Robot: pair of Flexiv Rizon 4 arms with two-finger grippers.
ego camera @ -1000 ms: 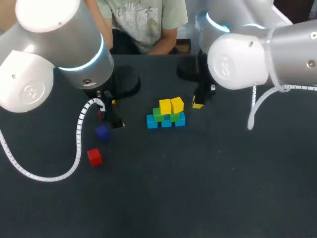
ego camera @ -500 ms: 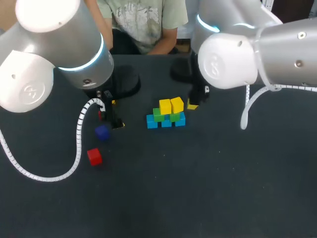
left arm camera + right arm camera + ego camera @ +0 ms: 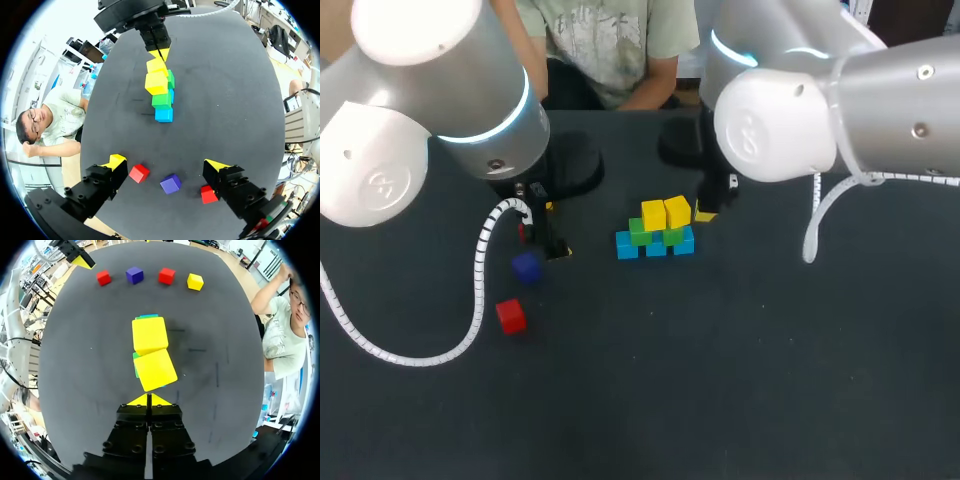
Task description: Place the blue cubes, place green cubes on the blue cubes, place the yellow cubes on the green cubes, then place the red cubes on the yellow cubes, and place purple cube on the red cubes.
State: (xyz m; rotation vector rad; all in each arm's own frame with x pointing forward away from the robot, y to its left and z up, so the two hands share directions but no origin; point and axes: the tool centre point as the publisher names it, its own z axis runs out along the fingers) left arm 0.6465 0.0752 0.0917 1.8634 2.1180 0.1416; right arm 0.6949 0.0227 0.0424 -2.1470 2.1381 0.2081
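Both point downward: left fingers (image 3: pixel 116 161) spread over the purple cube (image 3: pixel 171 183), right fingers (image 3: pixel 148 400) pressed together with yellow cubes (image 3: pixel 150 335) just ahead.

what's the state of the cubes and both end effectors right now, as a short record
built so far: three blue cubes in a row, two green cubes on them, two yellow cubes on top
loose: two red cubes, one purple cube and one yellow cube, lying apart from the blue cubes
left end effector: open, holding nothing, by the loose cubes
right end effector: shut, empty, close beside the yellow cubes
not yet placed: red cubes, purple cube, one yellow cube
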